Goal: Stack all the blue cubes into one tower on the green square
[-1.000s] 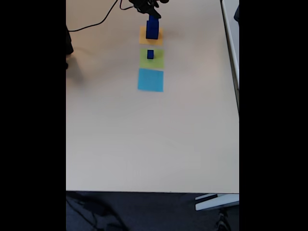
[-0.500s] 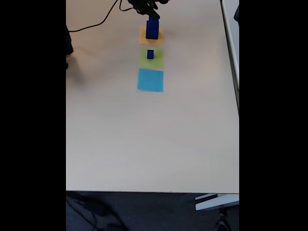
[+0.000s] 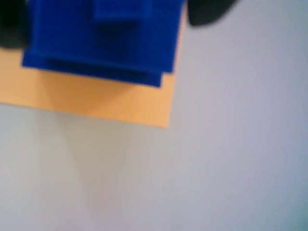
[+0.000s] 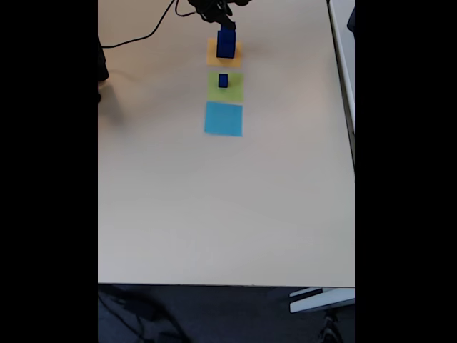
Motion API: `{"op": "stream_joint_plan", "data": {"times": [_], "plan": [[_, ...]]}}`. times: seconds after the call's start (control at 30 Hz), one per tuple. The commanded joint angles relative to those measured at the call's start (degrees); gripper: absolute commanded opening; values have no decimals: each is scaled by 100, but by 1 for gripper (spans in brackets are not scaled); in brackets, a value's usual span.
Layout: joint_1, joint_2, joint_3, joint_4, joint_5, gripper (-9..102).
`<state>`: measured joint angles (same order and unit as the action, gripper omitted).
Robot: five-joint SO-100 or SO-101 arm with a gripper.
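At the far end of the table (image 4: 214, 214), my gripper (image 4: 226, 23) stands over the orange-yellow square (image 4: 211, 51), where dark blue cubes (image 4: 226, 44) rest as a short stack. In the wrist view, that stack (image 3: 101, 41) appears as stepped blue blocks (blurred, so their number is uncertain) on the orange paper (image 3: 96, 101), with my dark fingers (image 3: 209, 12) on either side at the top edge. I cannot tell whether the jaws press the stack or stand slightly apart from it. The small blue cube (image 4: 223, 81) sits alone on the green square (image 4: 234, 91), just nearer the camera. The light-blue square (image 4: 223, 118) lies bare on the near side of it. A black cable (image 4: 143, 32) trails leftward.
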<state>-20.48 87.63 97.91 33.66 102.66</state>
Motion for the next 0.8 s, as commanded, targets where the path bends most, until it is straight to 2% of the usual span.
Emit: {"op": "stream_joint_plan", "data": {"times": [0.0,0.13,0.77], "plan": [[26,466,-387,167,-79,16],[44,466,-598,483,-158,15],[9,246,-879,510,-88,15]]}}
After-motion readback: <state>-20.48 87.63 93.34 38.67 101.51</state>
